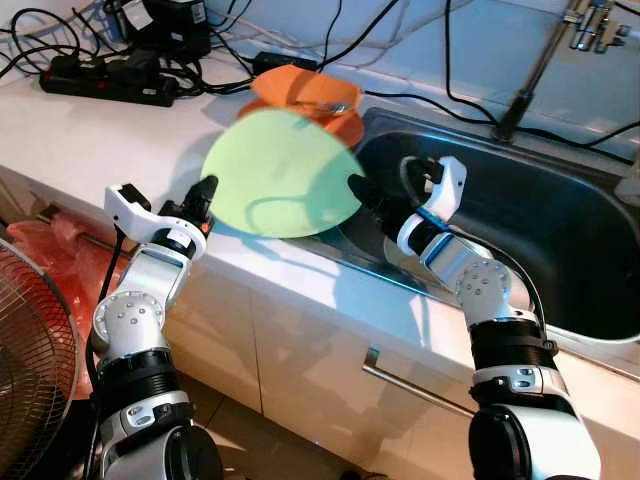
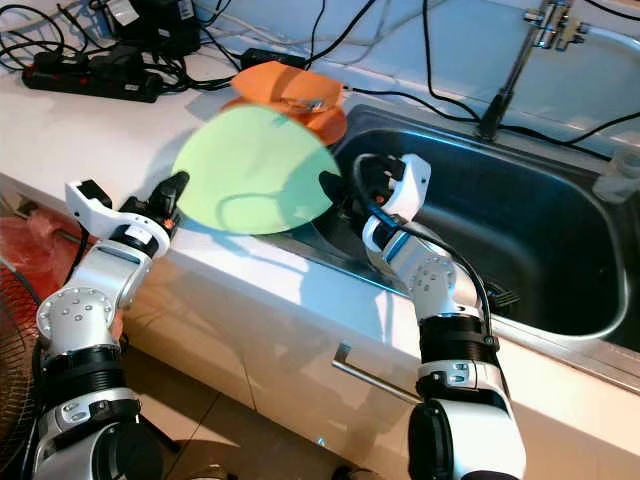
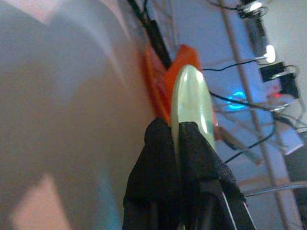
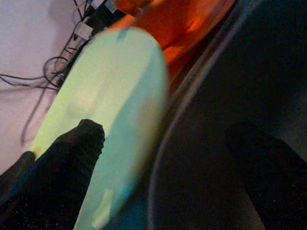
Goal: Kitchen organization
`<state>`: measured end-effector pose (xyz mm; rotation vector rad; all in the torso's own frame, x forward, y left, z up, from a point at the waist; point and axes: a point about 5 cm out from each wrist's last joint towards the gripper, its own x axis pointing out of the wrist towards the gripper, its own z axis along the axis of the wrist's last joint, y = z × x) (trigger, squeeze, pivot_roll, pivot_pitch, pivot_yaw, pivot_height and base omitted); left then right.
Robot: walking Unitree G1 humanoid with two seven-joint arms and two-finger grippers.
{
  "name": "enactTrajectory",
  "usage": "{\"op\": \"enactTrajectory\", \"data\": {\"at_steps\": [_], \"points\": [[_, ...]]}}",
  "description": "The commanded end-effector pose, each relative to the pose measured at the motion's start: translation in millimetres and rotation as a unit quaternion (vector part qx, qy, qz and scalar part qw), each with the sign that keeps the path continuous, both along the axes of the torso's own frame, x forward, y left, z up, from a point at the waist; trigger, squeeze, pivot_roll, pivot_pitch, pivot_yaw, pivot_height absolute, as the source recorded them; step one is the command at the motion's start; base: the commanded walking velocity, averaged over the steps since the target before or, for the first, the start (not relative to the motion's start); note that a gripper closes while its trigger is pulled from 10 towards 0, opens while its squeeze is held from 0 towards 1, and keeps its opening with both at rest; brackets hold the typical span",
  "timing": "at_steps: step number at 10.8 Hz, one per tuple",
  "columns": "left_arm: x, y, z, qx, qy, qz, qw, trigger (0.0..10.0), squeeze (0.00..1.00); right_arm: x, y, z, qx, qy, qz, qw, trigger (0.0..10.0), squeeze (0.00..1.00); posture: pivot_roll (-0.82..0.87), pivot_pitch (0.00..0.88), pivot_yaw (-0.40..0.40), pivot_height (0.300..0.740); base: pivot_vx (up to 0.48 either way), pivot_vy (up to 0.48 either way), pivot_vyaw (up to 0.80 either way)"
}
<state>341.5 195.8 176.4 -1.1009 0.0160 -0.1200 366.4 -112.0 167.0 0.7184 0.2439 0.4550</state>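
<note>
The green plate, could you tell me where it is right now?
The green plate is above the counter edge just left of the sink, pinched by the left gripper, with the orange dishes behind it.

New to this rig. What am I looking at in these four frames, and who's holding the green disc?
It is a humanoid robot with two silver arms. The two wide pictures come from its head camera, looking down at a kitchen counter; the two close-ups come from cameras on its wrists. The left gripper pinches the rim of a light green plate, seen edge-on between the fingers in the left wrist view. The right gripper sits at the plate's opposite edge, open, over the steel sink. Behind the plate lie orange dishes, a black power strip and cables.
</note>
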Motion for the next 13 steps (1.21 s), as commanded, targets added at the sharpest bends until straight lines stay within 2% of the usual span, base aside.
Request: {"op": "enactTrajectory", "data": {"at_steps": [1,4,8,13], "points": [[1.0,-8.4,21,-0.001,-0.058,-0.023,0.998,0.0,0.00,-0.6,-0.2,0,0.027,0.014,0.005,1.000,10.0,0.00,0.03,0.031,-0.052,0.740,0.000,0.000,0.00],[0.9,-8.7,23,-0.007,-0.066,-0.028,0.997,0.0,0.00,-3.1,9.1,-3,0.065,0.031,0.021,0.997,10.0,0.00,0.03,0.034,-0.056,0.740,0.000,0.000,0.00],[1.2,-9.8,21,-0.008,-0.063,-0.037,0.997,0.0,0.00,-1.9,13.1,-2,0.069,0.023,0.018,0.997,10.0,0.00,0.03,0.035,-0.057,0.740,0.000,0.000,0.00],[-0.1,-33.5,12,-0.022,-0.049,-0.072,0.996,0.0,0.00,1.1,30.3,12,0.108,-0.016,0.039,0.993,10.0,0.00,0.04,0.034,-0.056,0.740,0.000,0.000,0.00]]}}
